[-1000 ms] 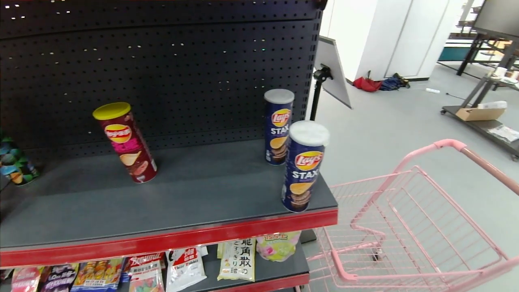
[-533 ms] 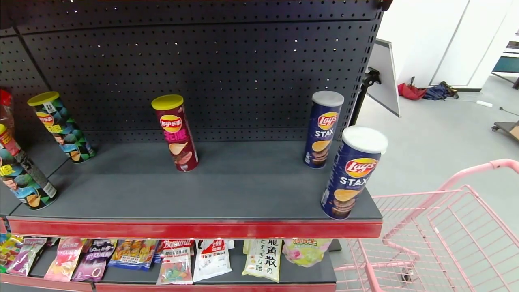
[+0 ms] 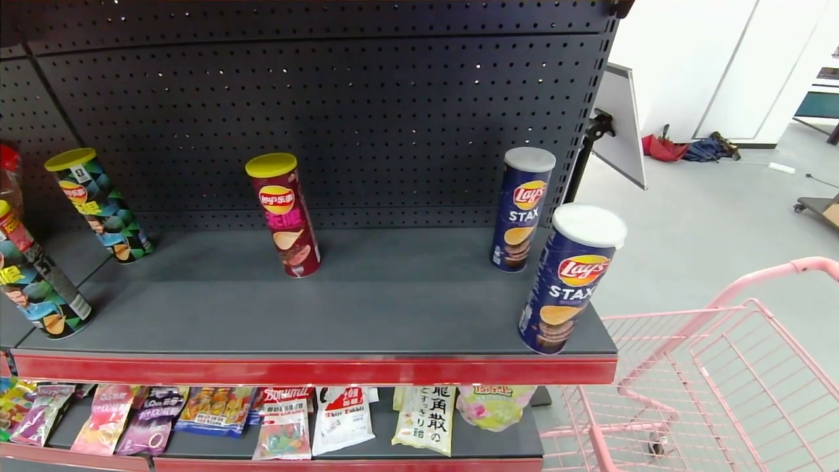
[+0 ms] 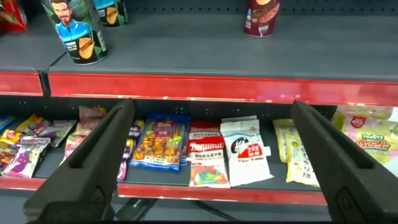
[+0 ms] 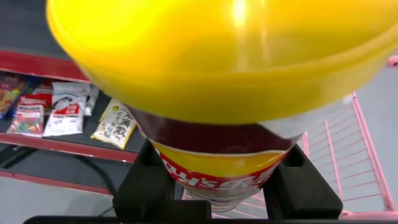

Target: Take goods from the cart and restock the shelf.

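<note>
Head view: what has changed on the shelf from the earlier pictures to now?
Only the camera turned: the whole picture shifted early on, and more of the left side of the shelf came into view. None of the things moved. The red can, the rear blue can, the front blue can and the pink cart stand as before.

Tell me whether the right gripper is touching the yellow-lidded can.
Touching. The right wrist view shows the right gripper clamped against both sides of the yellow-lidded can.
</note>
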You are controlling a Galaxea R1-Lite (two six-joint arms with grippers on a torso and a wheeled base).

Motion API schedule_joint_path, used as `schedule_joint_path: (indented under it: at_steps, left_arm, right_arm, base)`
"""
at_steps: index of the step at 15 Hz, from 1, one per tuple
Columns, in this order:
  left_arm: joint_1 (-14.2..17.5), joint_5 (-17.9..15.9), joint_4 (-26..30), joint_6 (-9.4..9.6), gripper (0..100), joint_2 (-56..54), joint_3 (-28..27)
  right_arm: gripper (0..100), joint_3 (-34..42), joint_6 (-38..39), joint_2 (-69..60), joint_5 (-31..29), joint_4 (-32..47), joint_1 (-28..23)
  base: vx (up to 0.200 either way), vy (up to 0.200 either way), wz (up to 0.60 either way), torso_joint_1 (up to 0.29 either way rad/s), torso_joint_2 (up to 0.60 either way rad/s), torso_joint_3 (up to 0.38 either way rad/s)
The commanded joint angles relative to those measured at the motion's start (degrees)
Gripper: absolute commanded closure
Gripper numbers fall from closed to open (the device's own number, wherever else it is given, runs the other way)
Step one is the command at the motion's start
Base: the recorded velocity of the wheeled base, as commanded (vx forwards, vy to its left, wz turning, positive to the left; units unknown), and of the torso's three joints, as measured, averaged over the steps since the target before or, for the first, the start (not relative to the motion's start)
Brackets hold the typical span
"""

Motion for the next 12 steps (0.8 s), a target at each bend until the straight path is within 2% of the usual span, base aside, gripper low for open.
schedule_joint_path:
  at_steps: [1,12]
  left_arm:
    - [0.0,-0.1,0.0,0.02,0,0.0,0.0]
    - [0.0,-0.2,0.0,0.02,0,0.0,0.0]
  right_arm:
    - [100,0.4,1.6,-0.9,0.4,-0.1,0.1]
    - [100,2.2,1.9,-2.7,1.5,0.3,0.0]
  base:
    - [0.0,0.2,0.0,-0.002,0.0,0.002]
    - [0.0,0.2,0.0,-0.002,0.0,0.002]
